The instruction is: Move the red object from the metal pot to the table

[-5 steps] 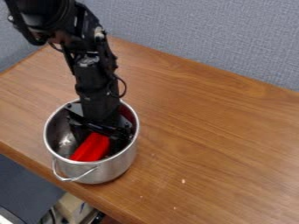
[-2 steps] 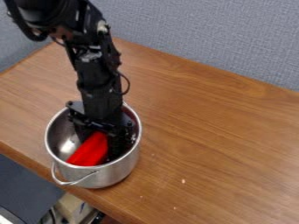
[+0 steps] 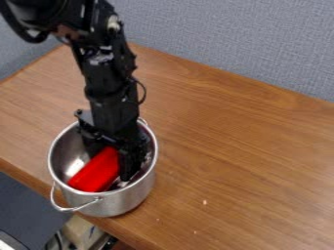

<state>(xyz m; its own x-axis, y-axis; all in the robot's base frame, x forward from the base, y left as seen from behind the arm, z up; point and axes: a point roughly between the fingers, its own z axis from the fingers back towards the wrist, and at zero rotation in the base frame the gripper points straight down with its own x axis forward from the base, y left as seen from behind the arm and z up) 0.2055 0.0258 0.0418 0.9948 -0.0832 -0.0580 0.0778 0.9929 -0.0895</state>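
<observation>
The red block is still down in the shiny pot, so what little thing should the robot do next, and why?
Probably lift straight up. The gripper reaches down inside the metal pot and looks closed on the upper end of the red object, which is still below the rim. Rising first should clear the wall before it moves sideways to the bare table.

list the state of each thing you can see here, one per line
gripper: pointing down into the pot, jaws closed on the red block
red block: inside the pot, tilted, upper end between the jaws
pot: upright on the table near its front edge, wire handle hanging over the front
table: bare wood around the pot
</observation>
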